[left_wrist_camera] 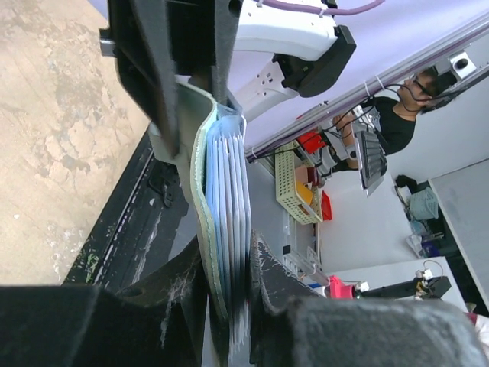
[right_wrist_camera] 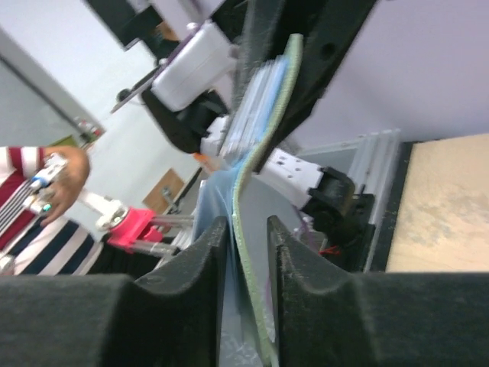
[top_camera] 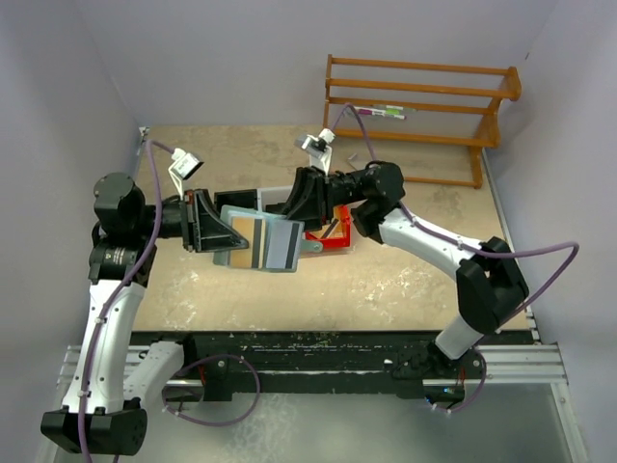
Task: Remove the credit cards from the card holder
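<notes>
One table: a tan, scuffed top (top_camera: 405, 289) carried the whole scene, with both arm bases at its near edge.
Wooden rack: it (top_camera: 424, 106) stood at the far right corner, well apart from the work.
Left arm: it (top_camera: 106, 289) reached in from the left to mid-table.
Right arm: it (top_camera: 453, 256) bent in from the right and met the other arm there.
Left gripper: its jaws (left_wrist_camera: 229, 252) were narrow and pinched the card holder with the cards inside, one finger against the pouch wall and the other against the card stack.
Right gripper: its jaws (right_wrist_camera: 246, 227) stood narrow around the pouch's opposite edge; whether they pressed on it or only flanked it could not be told.
Card holder: the grey-green pouch (top_camera: 229, 255) hung above the table's middle, between the two grippers, its wall bowed.
Credit cards: the light blue stack (top_camera: 281, 243) sat in the pouch and stuck out on the right arm's side; one showed an orange-brown face.
Red piece: it (top_camera: 333, 236) lay on the table just beside the right gripper.
</notes>
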